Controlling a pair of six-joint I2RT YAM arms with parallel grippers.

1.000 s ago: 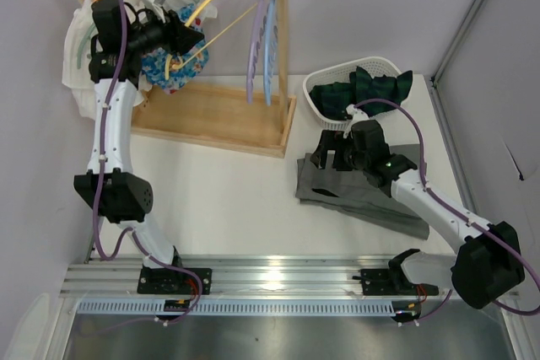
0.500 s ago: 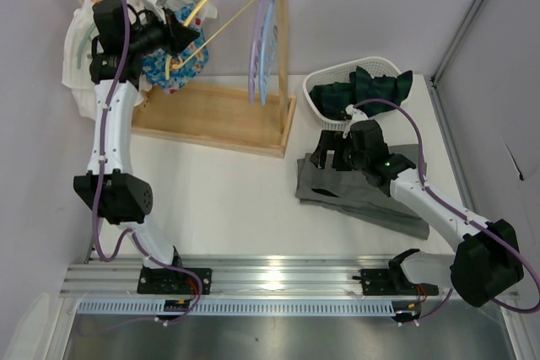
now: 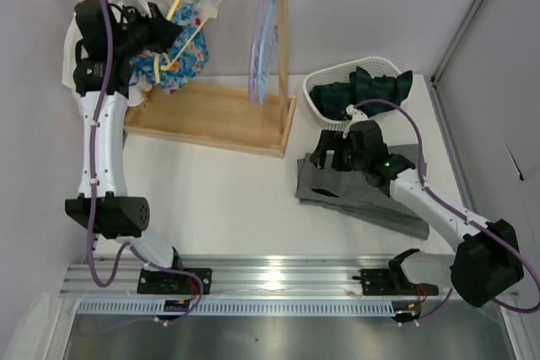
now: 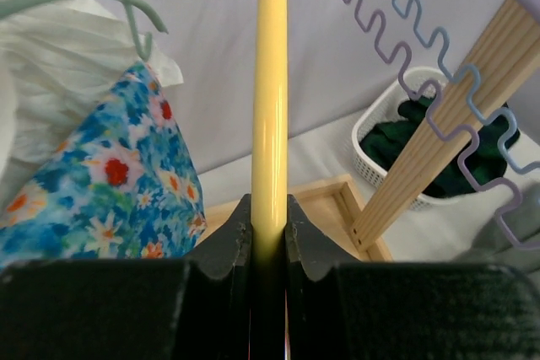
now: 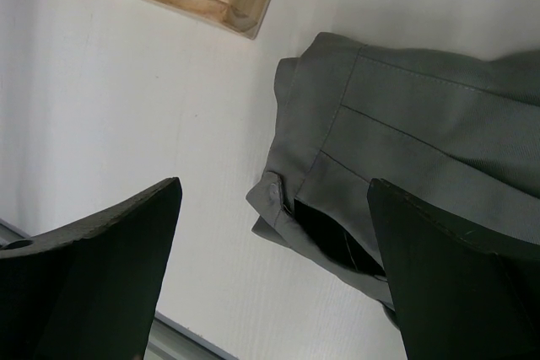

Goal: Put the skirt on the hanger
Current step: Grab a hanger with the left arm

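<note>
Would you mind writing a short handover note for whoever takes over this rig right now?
Left end effector: shut on the yellow hanger, raised at the wooden rack.
Right end effector: open, holding nothing, hovering over the waistband end of the grey skirt.
Skirt: lying folded on the table, to the right of the rack and in front of the white basket.
Done: hanger gripped.
Left: pick up the skirt, bring it to the hanger and put it on.
</note>
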